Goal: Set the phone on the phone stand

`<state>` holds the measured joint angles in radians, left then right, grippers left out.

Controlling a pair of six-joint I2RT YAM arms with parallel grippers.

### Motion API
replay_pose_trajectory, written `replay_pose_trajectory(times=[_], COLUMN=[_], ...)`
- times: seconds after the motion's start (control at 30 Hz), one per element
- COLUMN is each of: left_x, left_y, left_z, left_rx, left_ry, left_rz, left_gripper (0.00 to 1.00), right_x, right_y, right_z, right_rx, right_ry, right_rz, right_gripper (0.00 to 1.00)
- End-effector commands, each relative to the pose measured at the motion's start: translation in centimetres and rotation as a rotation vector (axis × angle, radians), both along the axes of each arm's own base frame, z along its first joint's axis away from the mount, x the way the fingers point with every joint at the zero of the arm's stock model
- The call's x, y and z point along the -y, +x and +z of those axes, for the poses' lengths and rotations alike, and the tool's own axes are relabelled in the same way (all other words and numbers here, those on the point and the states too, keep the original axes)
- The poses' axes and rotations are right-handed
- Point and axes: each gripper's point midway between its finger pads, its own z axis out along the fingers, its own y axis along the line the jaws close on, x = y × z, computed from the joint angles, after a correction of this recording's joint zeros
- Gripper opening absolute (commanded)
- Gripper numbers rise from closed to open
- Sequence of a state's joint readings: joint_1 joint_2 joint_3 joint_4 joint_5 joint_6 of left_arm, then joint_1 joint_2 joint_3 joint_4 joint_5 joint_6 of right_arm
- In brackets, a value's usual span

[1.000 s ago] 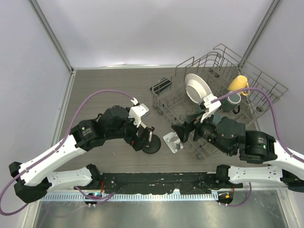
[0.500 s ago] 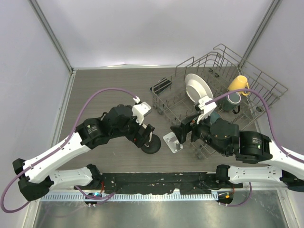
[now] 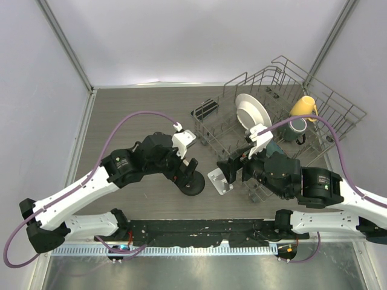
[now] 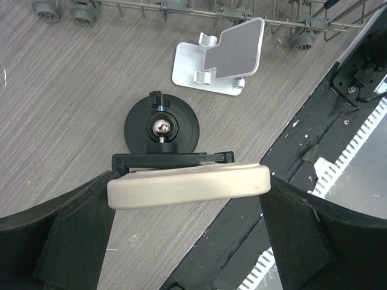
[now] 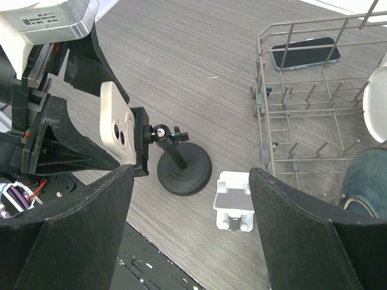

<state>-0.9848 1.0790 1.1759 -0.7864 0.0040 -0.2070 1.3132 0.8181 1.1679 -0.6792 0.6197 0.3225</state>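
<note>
My left gripper point(image 3: 185, 168) is open around a cream phone point(image 4: 187, 184). In the left wrist view the phone shows edge-on, right against the clamp of the black phone stand point(image 4: 162, 128). The right wrist view shows the phone point(image 5: 116, 124) upright, its camera side against the stand's clamp point(image 5: 138, 142) above the round black base point(image 5: 184, 168). My right gripper point(image 3: 233, 170) is open and empty, hovering over a small white stand point(image 3: 220, 180).
The small white stand point(image 5: 234, 207) lies right of the black base point(image 3: 193, 186). A wire dish rack point(image 3: 284, 130) with a white plate point(image 3: 253, 112) and a yellow mug point(image 3: 302, 107) fills the back right. A dark phone point(image 3: 205, 109) lies beside the rack.
My left gripper has shifted slightly right, still open. My right gripper has come down a little.
</note>
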Motion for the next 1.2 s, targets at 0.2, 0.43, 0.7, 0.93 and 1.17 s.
replay_pose_trajectory(times=[0.2,0.43,0.7,0.93,1.17], left_x=[1.0,0.7,0.9,0.8,0.2], left_y=[1.4,2.0,2.3,1.8,1.9], left_z=[2.1,2.4,2.3,2.6,2.7], left_rx=[0.082,0.099,0.090,0.121,0.155], left_ry=[-0.036,-0.048,-0.056,-0.056,-0.016], left_rz=[0.051,0.105,0.131,0.063,0.042], left_gripper=[1.00,0.97,0.90,0.50,0.04], right_x=[0.2,0.0,-0.2,-0.2,-0.6], right_y=[0.3,0.4,0.4,0.4,0.3], right_z=[1.3,0.9,0.8,0.5,0.0], right_rx=[0.024,0.020,0.019,0.015,0.013], right_ry=[0.052,0.038,0.034,0.029,0.015], right_rz=[-0.021,-0.023,-0.018,-0.017,-0.007], right_gripper=[0.82,0.82,0.82,0.82,0.82])
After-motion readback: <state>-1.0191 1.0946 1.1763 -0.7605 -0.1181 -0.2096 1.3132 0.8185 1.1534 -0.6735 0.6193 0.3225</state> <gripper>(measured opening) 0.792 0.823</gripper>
